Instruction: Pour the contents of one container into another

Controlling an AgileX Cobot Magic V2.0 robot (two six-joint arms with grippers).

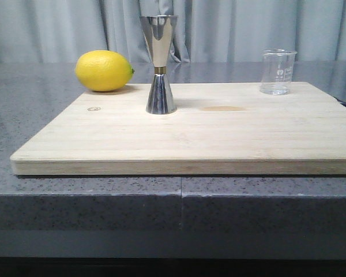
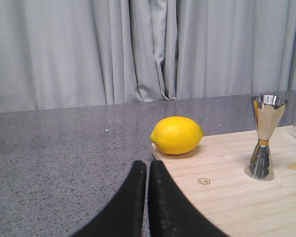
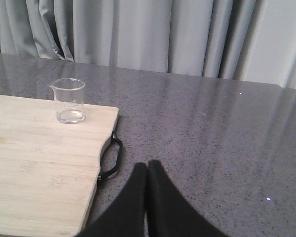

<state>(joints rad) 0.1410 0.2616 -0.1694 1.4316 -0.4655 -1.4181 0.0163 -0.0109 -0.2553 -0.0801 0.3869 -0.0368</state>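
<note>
Left gripper [image 2: 147, 197]: the two black fingers [image 2: 130, 207] are pressed together with only a hairline seam between them. They hold nothing and hang above the counter [image 2: 64, 163], near the corner of the cutting board [image 2: 237, 197]. The finger surfaces are matte black and taper toward the tips.

Right gripper [image 3: 147, 195]: the black fingers [image 3: 163, 207] are likewise closed against each other and hold nothing. They hang over the bare counter, just beside the edge of the board that carries a black handle loop [image 3: 112, 160].

Beaker [image 1: 277, 72]: small, cylindrical, clear glass, with a pouring lip and faint white printed marks. It stands upright on the far right part of the board, near its back edge. Whether it holds any liquid cannot be told.

Jigger [image 1: 160, 64]: mirror-finish steel, hourglass-shaped from two cones joined at a narrow gold-tinted waist. It stands upright on the board, left of centre, well apart from the beaker and taller than it.

Cutting board: pale wood with straight grain, rectangular, lying flat on the counter. A faint brownish stain [image 1: 223, 108] marks its surface between the jigger and the beaker.

Lemon [image 1: 104, 70]: yellow, oval, dimpled skin, resting at the far left corner of the board.

Counter: grey speckled stone, slightly glossy. Grey pleated curtains [image 1: 75, 29] hang behind it.
</note>
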